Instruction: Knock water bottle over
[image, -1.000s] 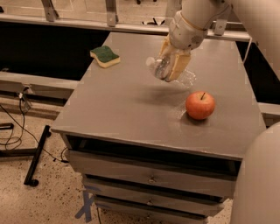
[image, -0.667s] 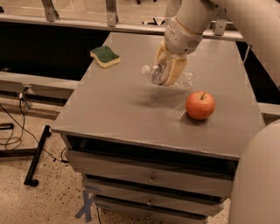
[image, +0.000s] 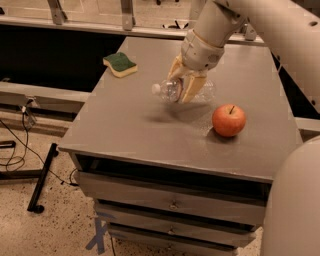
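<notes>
The water bottle (image: 168, 91) is a small clear plastic bottle with a white cap. It lies sideways, cap pointing left, over the middle of the grey table (image: 120, 135). Its shadow falls on the tabletop just below it, so it seems to be slightly above the surface. My gripper (image: 183, 81) comes down from the upper right on the white arm. Its tan fingers (image: 192, 89) are opening around the bottle's middle. The label is hidden by the fingers.
A red apple (image: 229, 120) stands on the table right of the bottle. A green and yellow sponge (image: 120, 64) lies at the back left corner. Drawers (image: 172, 202) sit under the tabletop. A metal rail runs behind, and cables lie on the floor at left.
My gripper has moved a little left with the bottle in it. The bottle has tipped from tilted to lying sideways with its cap to the left. The apple and sponge have not moved.
</notes>
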